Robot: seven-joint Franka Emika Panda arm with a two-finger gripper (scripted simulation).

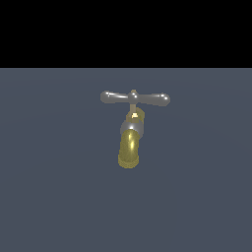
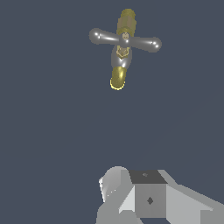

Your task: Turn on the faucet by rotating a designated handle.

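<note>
Glossy grey metal forms the handle [image 1: 135, 97], a slim crossbar whose two arms end in rounded bulbs. In the exterior view it lies level, one bulb toward that view's left and the other toward its right, crossing the top of a thin brass stem [image 1: 133, 105]. The stem rises from the faucet [image 1: 131, 137], whose grey collar [image 1: 132, 129] wraps the body just below. From the collar a shiny yellow-brass spout [image 1: 129, 150] curves down toward the camera and ends in an open round mouth. The faucet stands alone near the middle of a plain blue-grey surface [image 1: 49, 197], with a black band behind its far edge.

The wrist view looks down on the same faucet [image 2: 124, 52]: the handle [image 2: 125, 40] lies across the brass body, and the spout [image 2: 117, 78] points toward the camera.

Pale grey blocks of the robot's hand [image 2: 144, 197] fill the near edge of the wrist view, well apart from the faucet and touching nothing. The jaws themselves do not show clearly, so I cannot tell how far open they stand; no arm appears in the exterior view.
</note>
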